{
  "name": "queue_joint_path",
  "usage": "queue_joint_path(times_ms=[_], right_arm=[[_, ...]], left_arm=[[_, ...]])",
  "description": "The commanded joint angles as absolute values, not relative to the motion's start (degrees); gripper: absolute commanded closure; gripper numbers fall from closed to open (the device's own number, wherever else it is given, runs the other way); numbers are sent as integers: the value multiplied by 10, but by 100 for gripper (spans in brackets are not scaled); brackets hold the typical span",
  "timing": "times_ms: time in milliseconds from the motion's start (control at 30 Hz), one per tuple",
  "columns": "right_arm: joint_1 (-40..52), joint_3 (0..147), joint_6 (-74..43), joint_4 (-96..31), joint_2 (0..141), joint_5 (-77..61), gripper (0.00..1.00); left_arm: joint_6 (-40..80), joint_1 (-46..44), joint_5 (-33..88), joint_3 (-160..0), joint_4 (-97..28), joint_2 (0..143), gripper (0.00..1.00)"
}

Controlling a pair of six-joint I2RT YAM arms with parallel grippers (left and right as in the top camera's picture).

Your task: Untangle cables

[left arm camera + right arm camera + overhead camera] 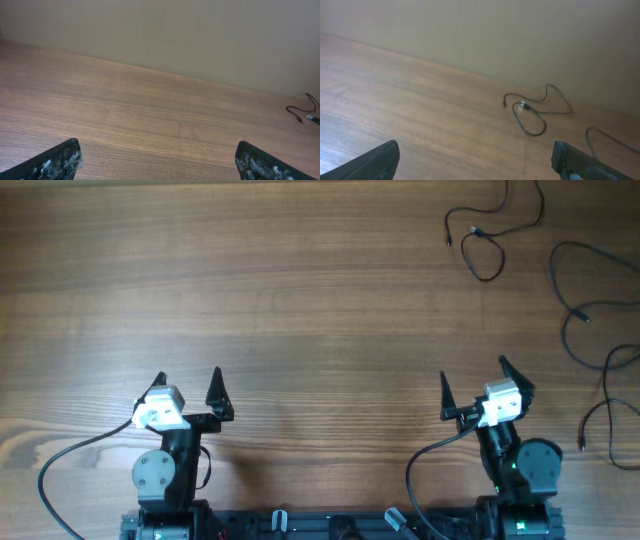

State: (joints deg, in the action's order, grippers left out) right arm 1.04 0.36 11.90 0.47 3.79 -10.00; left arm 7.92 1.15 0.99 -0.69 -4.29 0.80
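Wooden table [300,300], cables [487,279] beyond right gripper [472,368]

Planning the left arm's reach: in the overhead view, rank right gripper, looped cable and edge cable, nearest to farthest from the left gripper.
1. right gripper, level, directly to the right.
2. looped cable, back right.
3. edge cable, along the right edge.

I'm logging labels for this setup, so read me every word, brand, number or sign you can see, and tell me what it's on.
None: no readable text shows in any view.
The table, the cables, the left gripper and the right gripper show no words, numbers, brands or signs.
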Motion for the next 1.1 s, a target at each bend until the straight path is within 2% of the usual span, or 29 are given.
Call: queue_joint_path(times_ms=[0,1067], right_arm=[[12,3,120,9,0,-90,0],[11,3,120,6,6,-90,1]], left_arm=[[68,15,17,-3,-44,4,0],[68,15,17,-3,-44,4,0]])
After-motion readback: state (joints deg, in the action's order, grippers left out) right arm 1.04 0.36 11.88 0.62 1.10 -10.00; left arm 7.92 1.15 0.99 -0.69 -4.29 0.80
